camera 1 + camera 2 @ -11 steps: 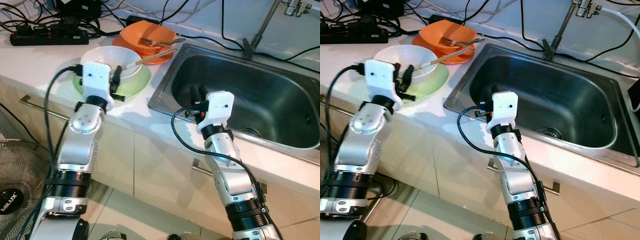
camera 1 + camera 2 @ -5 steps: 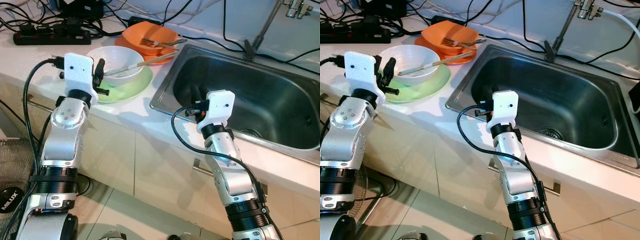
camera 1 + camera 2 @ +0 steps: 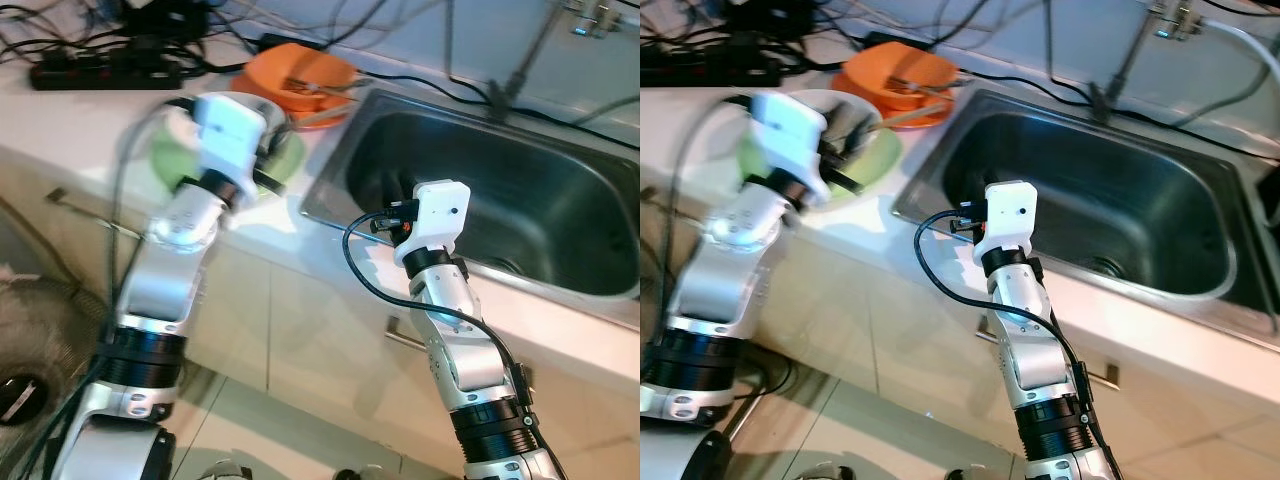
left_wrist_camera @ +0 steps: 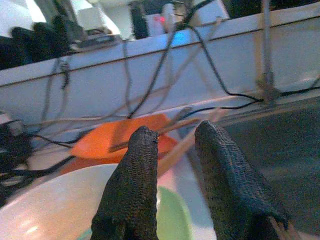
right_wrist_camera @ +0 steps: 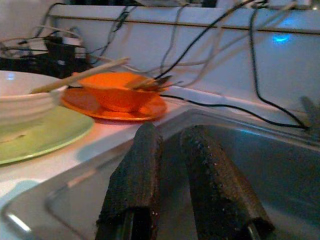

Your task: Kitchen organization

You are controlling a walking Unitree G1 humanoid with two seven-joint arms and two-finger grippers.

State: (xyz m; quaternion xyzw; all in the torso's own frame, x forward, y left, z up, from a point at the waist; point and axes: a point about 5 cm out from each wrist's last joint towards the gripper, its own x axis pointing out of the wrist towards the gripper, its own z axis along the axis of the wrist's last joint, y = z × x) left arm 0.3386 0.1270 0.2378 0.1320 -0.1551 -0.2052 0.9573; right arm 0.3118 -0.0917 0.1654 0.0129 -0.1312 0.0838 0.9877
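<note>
A white bowl (image 4: pixel 55 200) sits on a green plate (image 3: pixel 877 155) on the counter left of the sink, with a wooden-handled utensil resting in it. Behind it an orange bowl (image 3: pixel 300 72) holding a fork stands on an orange plate (image 3: pixel 322 118). My left gripper (image 3: pixel 272 148) is blurred just over the near side of the white bowl. In the left wrist view its fingers (image 4: pixel 135 175) stand open and empty, pointing over the bowl toward the orange bowl. My right gripper (image 3: pixel 393 183) hangs just inside the sink's left wall, fingers (image 5: pixel 137 170) slightly apart, holding nothing.
The steel sink (image 3: pixel 560 200) takes up the right half of the counter, with a faucet (image 3: pixel 525 60) behind it. A power strip (image 3: pixel 100 75) and many cables lie along the back. Drawer handles (image 3: pixel 90 215) stick out below the counter, and a fan (image 3: pixel 30 350) stands on the floor.
My left arm has swung right, from the left side of the white bowl to over its near side, and is blurred. The right arm has stayed still.
</note>
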